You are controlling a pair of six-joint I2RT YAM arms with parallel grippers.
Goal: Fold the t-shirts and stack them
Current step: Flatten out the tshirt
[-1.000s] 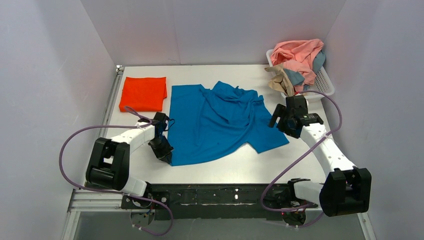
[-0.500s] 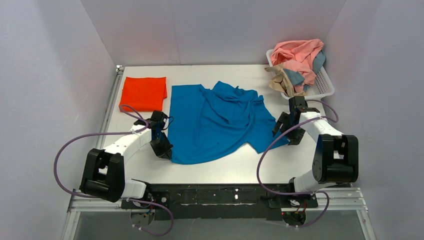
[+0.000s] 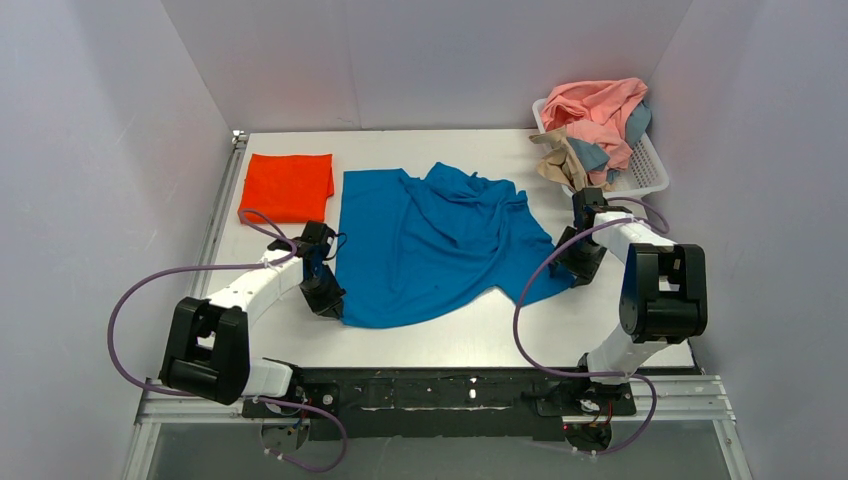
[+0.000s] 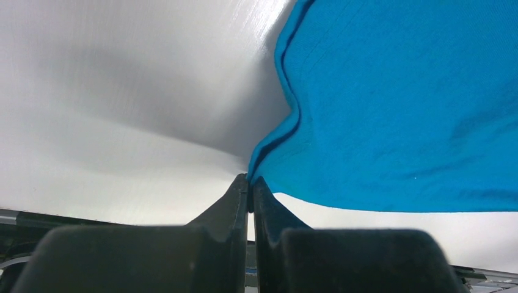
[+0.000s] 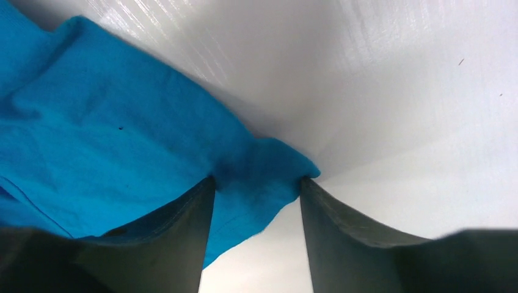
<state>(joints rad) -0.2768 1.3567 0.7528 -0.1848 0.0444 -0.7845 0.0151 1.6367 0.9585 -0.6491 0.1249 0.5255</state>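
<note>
A white tabletop [image 3: 470,335] fills the middle of the overhead view, walled in by pale panels. The largest thing on it is a bright blue t-shirt [image 3: 430,250], spread open at the centre of the frame. Its left side lies flat and its upper right part is bunched into wrinkles.

At the upper right of the frame, a white lattice basket [image 3: 652,170] sits at the tabletop's far corner. It is heaped with a pink shirt [image 3: 598,105], a tan shirt [image 3: 560,162] hanging over its near rim and a dusty blue shirt [image 3: 590,155] between them. At the upper left of the tabletop, an orange-red t-shirt [image 3: 287,187] lies folded into a neat rectangle, just beside the blue one but apart from it.

Two white and black arms reach in from the bottom of the frame. The left hand [image 4: 249,183] is at the blue shirt's lower left corner. Its wrist view shows the fingers pressed together, pinching the hem of the blue cloth and lifting it slightly off the tabletop. The right hand [image 5: 256,183] is at the shirt's lower right corner. Its fingers [image 5: 183,232] stand apart, straddling a corner flap of blue cloth that lies between them, with the tips down at the fabric.
</note>
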